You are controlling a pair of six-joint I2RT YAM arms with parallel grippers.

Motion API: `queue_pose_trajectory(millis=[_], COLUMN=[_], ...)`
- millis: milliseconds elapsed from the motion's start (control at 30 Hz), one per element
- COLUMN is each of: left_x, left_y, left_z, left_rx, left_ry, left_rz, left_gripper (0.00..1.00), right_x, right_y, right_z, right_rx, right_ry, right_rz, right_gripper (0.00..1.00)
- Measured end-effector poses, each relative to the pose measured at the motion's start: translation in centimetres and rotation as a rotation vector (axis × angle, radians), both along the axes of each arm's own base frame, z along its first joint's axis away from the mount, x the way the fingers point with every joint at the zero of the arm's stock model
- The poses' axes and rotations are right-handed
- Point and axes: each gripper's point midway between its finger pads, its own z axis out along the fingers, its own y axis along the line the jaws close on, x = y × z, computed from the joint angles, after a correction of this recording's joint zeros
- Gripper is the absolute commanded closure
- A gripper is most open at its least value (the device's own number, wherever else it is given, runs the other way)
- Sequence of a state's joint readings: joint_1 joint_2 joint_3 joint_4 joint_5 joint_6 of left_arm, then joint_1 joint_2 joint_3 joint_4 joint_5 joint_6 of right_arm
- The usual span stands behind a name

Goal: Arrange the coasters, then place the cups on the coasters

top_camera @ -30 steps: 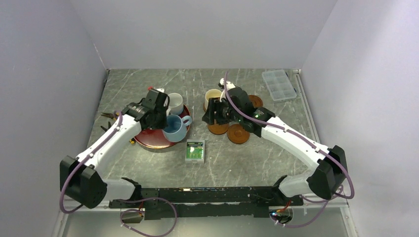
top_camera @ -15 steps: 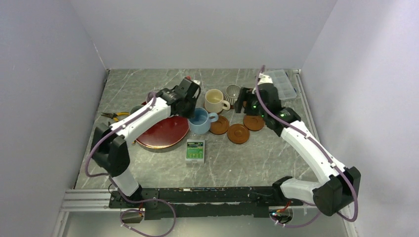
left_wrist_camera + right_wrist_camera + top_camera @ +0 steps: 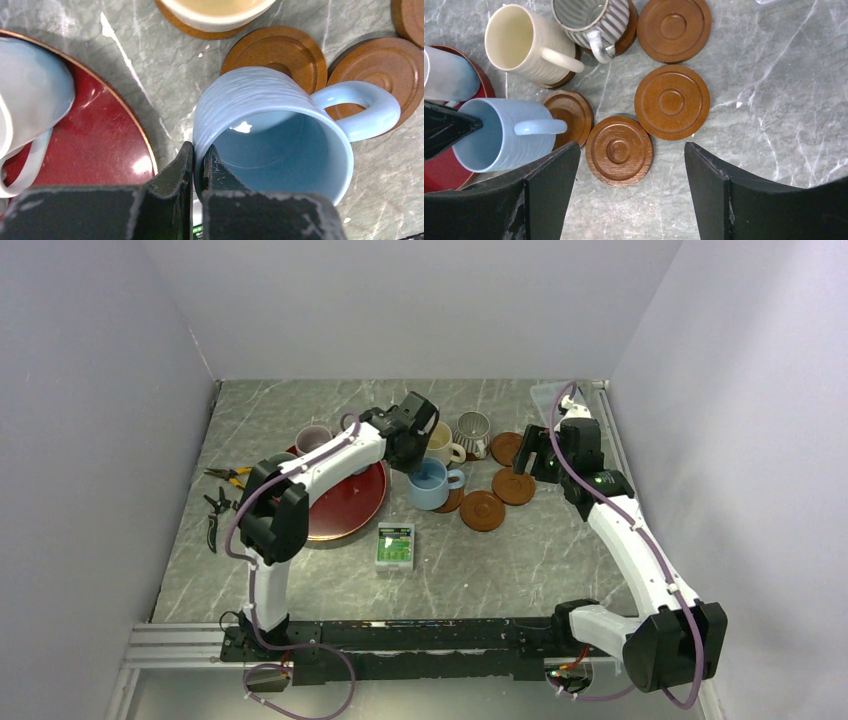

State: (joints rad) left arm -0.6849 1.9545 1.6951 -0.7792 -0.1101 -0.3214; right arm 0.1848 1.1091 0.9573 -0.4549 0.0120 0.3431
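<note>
Now, left claw (image 3: 198,152): clenched on the rim of the blue cup (image 3: 270,150), one finger inside, for carrying.
Blue cup: tilted, partly over a bare coaster (image 3: 280,47), likely its target.
Right claw (image 3: 631,150): spread, empty, above spare coasters (image 3: 672,101).

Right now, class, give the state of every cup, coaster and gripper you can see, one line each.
left gripper, jaws shut on light blue cup's rim
right gripper, jaws open, empty
light blue cup, gripped at rim
cream cup, upright on a coaster
striped cup, upright on another coaster
four other coasters, bare
</note>
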Motion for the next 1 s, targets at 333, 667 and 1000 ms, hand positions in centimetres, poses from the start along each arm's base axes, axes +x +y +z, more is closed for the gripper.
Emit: queue_pose_trajectory(millis=[333, 667, 1000], left_x=[0.0, -0.1, -0.1], left_y=[-1.9, -2.1, -2.5], left_z=[-0.8, -1.1, -2.7], left_rx=[-0.007, -0.016, 0.002], left_ry=[0.027, 0.044, 0.066], left_rz=[0.048, 0.115, 0.169], left_gripper=[0.97, 0.97, 0.97], right_x=[0.0, 0.2, 0.3], right_y=[-0.2, -0.4, -0.4], right_z=[-0.5, -0.3, -0.2], right_rx=[0.029, 0.046, 0.056], right_ry=[0.007, -0.003, -0.007], right_rz=[0.013, 0.015, 0.021], right_gripper=[0.19, 0.19, 0.19])
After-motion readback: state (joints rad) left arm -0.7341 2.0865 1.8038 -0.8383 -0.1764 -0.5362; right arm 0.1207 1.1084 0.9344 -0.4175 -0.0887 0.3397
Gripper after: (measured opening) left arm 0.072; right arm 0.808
